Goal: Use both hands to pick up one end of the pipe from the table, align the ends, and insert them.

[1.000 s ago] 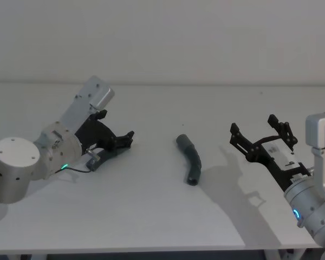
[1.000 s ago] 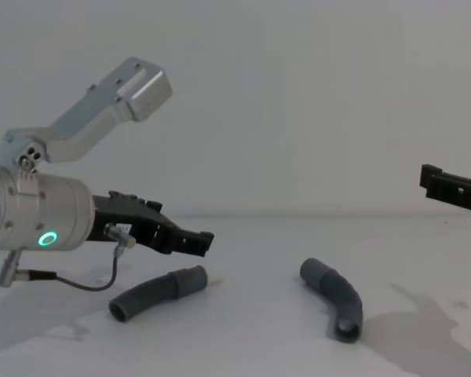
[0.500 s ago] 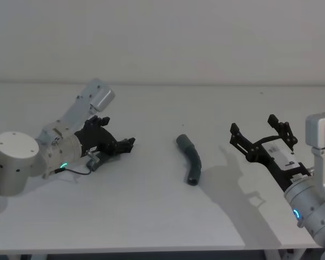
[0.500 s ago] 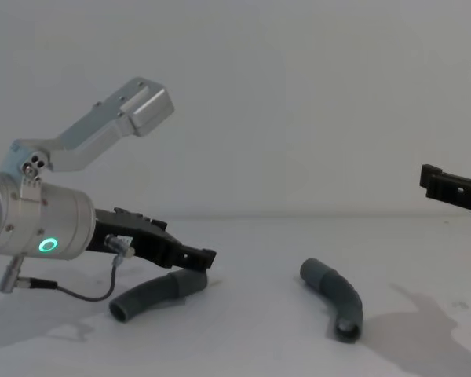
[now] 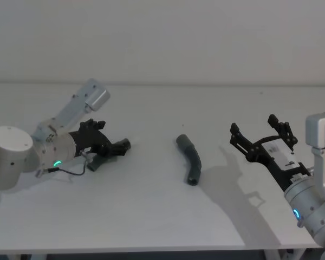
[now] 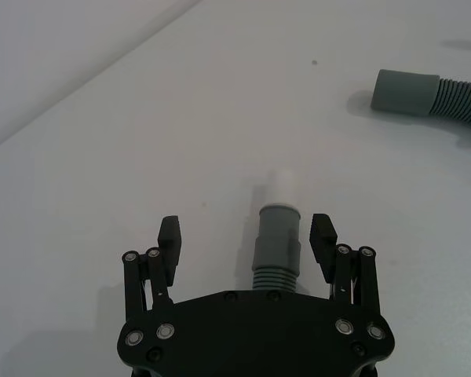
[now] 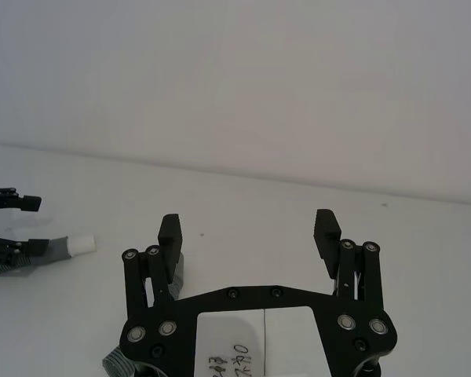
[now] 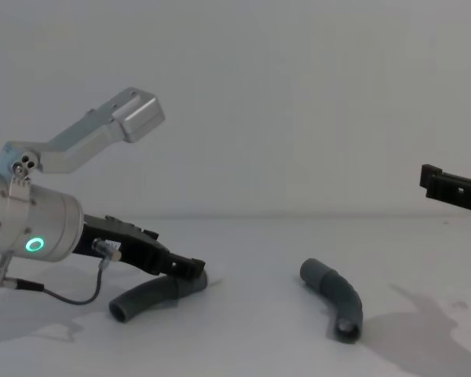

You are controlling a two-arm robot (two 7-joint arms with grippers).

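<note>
Fingers [image 6: 169,237] on my left gripper [image 6: 246,232] stand wide open astride the straight hose [image 6: 276,243], gripping nothing yet. Its white tip [image 6: 282,179] faces roughly toward the bent hose [image 5: 190,160], which lies on the table [image 5: 151,216]. I'd close squarely on the ribbed body, leaving the tip free. My right gripper [image 7: 248,226] hovers open and empty, right of the bent hose.

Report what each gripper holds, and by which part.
Nothing yet. The left gripper, open, straddles the straighter pipe piece behind its white tip, not touching it; the right gripper hangs open and empty.
</note>
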